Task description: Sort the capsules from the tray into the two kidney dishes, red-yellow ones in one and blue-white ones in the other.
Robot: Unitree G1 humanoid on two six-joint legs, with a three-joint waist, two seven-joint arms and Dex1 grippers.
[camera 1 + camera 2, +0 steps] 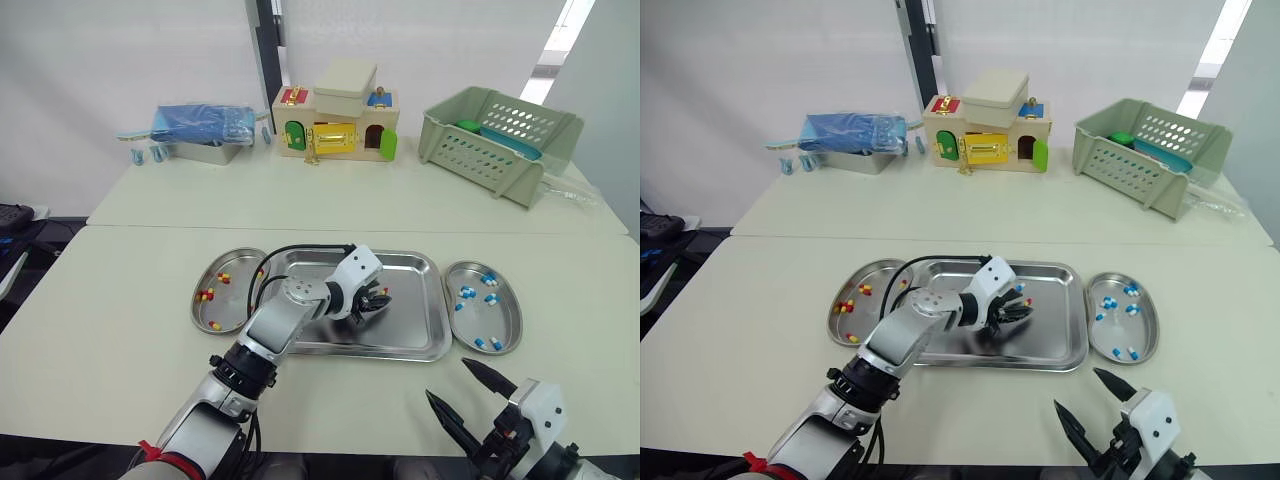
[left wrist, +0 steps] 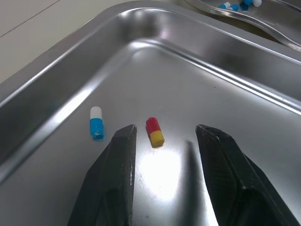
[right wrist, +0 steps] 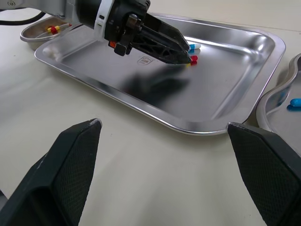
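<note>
My left gripper (image 1: 378,300) reaches into the steel tray (image 1: 415,345), open, its fingers straddling a red-yellow capsule (image 2: 154,131) that lies on the tray floor. A blue-white capsule (image 2: 96,121) lies just beside it, outside the fingers. The left kidney dish (image 1: 215,315) holds several red-yellow capsules (image 1: 206,295). The right kidney dish (image 1: 505,330) holds several blue-white capsules (image 1: 467,292). My right gripper (image 1: 466,394) hovers open over the table's front edge, right of centre, holding nothing.
Along the back of the table stand a blue-filled steel box (image 1: 200,130), a wooden toy house (image 1: 338,122) and a green plastic basket (image 1: 498,140). A black cable (image 1: 290,252) runs along my left arm above the tray.
</note>
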